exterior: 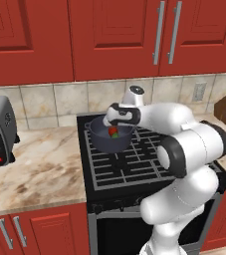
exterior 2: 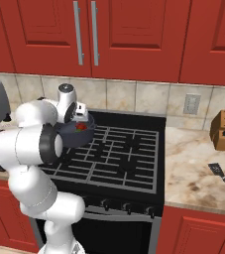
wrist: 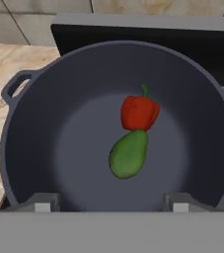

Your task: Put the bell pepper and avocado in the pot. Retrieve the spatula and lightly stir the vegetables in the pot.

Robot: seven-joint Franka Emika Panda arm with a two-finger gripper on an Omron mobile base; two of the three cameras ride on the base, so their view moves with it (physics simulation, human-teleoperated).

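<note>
Hand view: bell pepper (wrist: 139, 112) and avocado (wrist: 129, 154) below open tool (wrist: 111, 201).

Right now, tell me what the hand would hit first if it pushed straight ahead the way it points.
Probably the green oval avocado, touching the small bright red bell pepper on the floor of the round dark grey-blue metal pot. The open hand points down into the pot, with nothing between, though depth is hard to judge.

Bell pepper (wrist: 139, 112) touching avocado (wrist: 129, 154) in pot (wrist: 29, 148) on stove (exterior: 134, 164); spatula (exterior 2: 222, 177) on counter (exterior 2: 193, 173) right.
</note>
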